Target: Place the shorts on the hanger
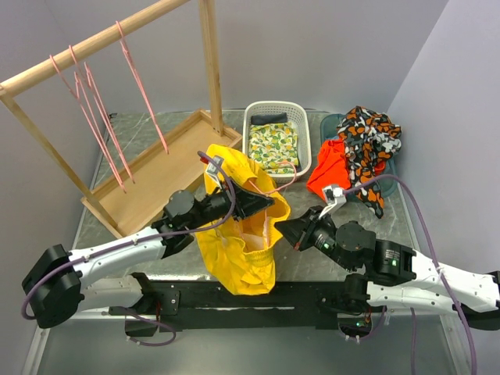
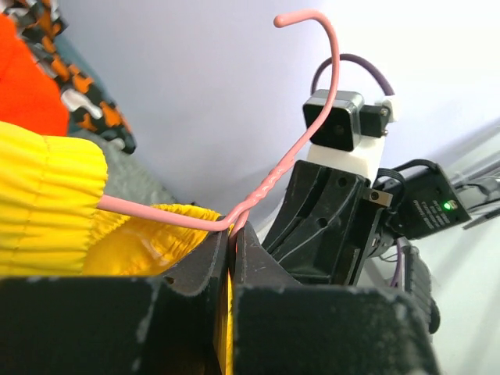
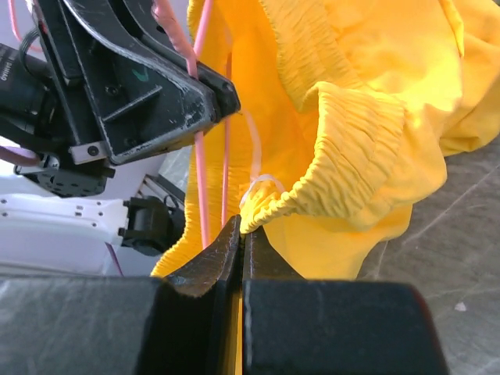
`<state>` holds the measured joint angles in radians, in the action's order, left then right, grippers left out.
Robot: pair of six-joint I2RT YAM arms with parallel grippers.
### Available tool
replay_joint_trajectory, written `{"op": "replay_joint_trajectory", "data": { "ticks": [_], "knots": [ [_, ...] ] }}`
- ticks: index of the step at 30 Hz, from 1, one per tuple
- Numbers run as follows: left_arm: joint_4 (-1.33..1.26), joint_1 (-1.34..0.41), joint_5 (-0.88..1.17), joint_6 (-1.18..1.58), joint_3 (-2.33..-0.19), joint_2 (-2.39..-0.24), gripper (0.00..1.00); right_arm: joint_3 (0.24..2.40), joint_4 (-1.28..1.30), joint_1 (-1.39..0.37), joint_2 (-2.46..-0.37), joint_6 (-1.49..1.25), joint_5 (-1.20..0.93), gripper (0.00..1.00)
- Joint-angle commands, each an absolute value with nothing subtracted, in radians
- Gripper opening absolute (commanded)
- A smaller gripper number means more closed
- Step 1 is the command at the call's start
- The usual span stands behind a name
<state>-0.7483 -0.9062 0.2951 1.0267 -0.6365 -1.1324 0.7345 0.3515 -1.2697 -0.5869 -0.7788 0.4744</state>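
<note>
The left hand (image 2: pixel 232 234) pinches the hanger (image 2: pixel 156 212) at its neck; the right hand (image 3: pixel 241 230) pinches the waistband (image 3: pixel 312 199) of the shorts (image 3: pixel 367 101), which bunch between both hands. Best, I judge: steady the hanger, draw the waistband slowly along its arm.

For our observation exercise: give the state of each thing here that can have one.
Hanger: gripped at its neck, one arm in the waistband.
Shorts: lifted, hanging loose, waistband pinched.
Left gripper: shut on the hanger.
Right gripper: shut on the shorts.
Spare hangers: hanging on the rail.
Basket: holding folded cloth.
</note>
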Motion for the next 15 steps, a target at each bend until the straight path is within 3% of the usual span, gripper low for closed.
{"op": "replay_joint_trajectory", "data": {
  "ticks": [1, 10, 15],
  "knots": [
    [-1.005, -0.91, 0.278, 1.036, -0.633, -1.127, 0.01, 0.769, 0.345, -1.266, -0.617, -0.729, 0.465, 0.0],
    [-1.066, -0.91, 0.098, 0.902, -0.741, -1.222, 0.01, 0.905, 0.578, -1.266, -0.569, -0.726, 0.574, 0.06],
    [-1.12, -0.91, 0.078, 0.882, -0.808, -1.331, 0.01, 0.991, 0.624, -1.264, -0.613, -0.663, 0.574, 0.15]
  ]
}}
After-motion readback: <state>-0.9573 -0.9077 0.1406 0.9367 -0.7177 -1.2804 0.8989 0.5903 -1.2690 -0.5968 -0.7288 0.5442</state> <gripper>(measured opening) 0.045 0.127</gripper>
